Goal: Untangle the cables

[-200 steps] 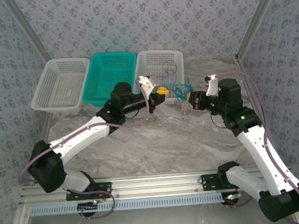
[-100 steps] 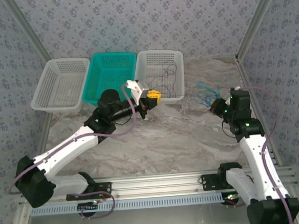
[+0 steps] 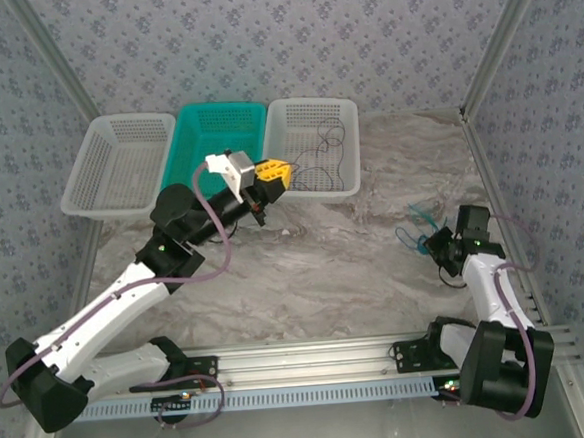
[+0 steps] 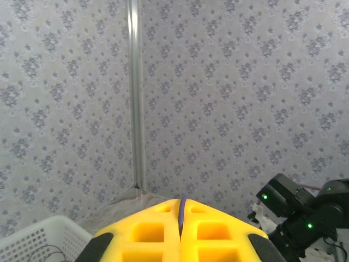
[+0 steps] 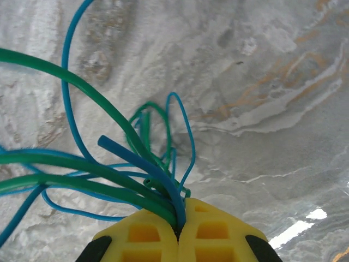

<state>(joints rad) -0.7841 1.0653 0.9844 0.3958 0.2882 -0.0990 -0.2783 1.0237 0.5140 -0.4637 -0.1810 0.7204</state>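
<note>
Right hand (image 5: 179,232) is clamped shut on a bundle of blue and green cables (image 5: 136,174), with the loops hanging over the counter (image 5: 262,82) near its right edge. Left hand (image 3: 277,172) is closed, pads pressed together, raised beside the white basket (image 3: 309,103). Black cable (image 3: 331,134) lies inside that basket.

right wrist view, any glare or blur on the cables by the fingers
Right wrist: a bright glare streak on the marble table at lower right; the blue and green cables look thick and slightly soft nearest the lens. Top external: even light, no glare on them.
</note>
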